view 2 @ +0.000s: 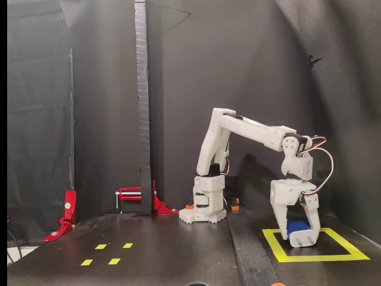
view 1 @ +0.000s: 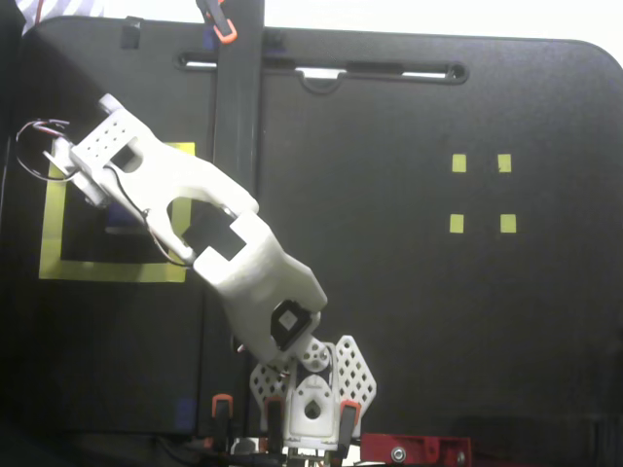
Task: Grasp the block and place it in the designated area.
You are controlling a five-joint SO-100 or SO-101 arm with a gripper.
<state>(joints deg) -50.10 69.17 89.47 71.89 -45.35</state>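
**Blue block low over the yellow square**

Blue and rounded, the small block (view 2: 296,227) sits pinched between your white two-finger gripper (view 2: 300,238) fingers, down at the black surface inside the large square outline of wide yellow tape (view 2: 342,256). From above, your white arm (view 1: 195,224) partly hides the block; four tiny yellow squares (view 1: 481,194) lie well apart.
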